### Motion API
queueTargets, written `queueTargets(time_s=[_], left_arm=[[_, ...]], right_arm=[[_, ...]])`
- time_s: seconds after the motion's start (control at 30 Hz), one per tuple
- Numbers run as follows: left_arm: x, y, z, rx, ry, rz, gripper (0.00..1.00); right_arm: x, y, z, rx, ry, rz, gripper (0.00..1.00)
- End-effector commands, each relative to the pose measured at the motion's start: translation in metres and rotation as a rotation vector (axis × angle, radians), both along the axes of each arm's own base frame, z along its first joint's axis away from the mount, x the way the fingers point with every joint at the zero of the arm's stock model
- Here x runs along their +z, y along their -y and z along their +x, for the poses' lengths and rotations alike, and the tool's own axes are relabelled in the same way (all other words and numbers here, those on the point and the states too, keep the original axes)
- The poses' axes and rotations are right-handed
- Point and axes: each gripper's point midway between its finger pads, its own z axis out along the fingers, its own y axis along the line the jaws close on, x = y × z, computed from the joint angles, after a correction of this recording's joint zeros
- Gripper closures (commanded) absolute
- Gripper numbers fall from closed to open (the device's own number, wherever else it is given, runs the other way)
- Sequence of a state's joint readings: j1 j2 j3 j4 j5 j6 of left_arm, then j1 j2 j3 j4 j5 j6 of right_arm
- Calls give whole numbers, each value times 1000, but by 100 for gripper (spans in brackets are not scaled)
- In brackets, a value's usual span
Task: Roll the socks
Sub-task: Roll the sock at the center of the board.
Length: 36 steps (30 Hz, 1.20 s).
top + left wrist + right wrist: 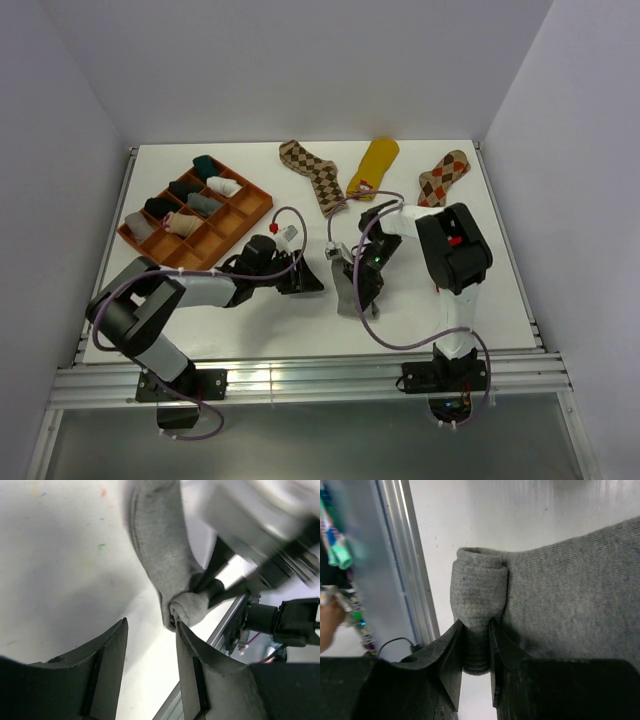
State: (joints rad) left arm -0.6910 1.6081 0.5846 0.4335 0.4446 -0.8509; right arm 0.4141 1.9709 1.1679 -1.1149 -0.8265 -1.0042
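A grey sock (346,300) lies between my two grippers at the middle front of the table. Its near end is rolled into a tight tube (479,587). My right gripper (477,630) is shut on that rolled end; the flat rest of the sock (570,595) spreads to the back. My left gripper (150,627) is open, its right fingertip (182,630) just at the rolled end (187,607). In the top view the left gripper (308,280) sits just left of the sock and the right gripper (362,288) over it. Two brown argyle socks (315,172) (443,178) and a mustard yellow sock (373,165) lie flat at the back.
An orange compartment tray (262,200) stands at the back left with several rolled socks in its cells. Arm cables loop over the table's middle. The metal rail (300,375) runs along the front edge, close in front of the sock roll.
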Motion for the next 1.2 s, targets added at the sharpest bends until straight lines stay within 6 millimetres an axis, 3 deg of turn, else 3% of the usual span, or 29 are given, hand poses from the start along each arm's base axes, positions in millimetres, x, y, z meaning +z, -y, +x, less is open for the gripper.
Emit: queueTargets(time_s=[0.0,0.13,0.3,0.53,0.93,1.17], left_arm=[[43,11,13,8,244,-71,52],[49,34,-3,-107,416,30,47],[47,53,-3,-188,521,136,43],[22,81,-12,-306,567,234,41],[-8,85,-32,-417,502,231,43],[-16,88,-53,-500,442,175,43]], right_arm=[[2,10,-7,29,-107,-45,86],[0,9,-3,13,-152,-70,86],[-3,7,5,-8,-195,-87,85],[-7,3,12,-27,-216,-92,85],[-4,4,20,-58,-203,-119,85],[-11,7,25,-85,-184,-150,85]])
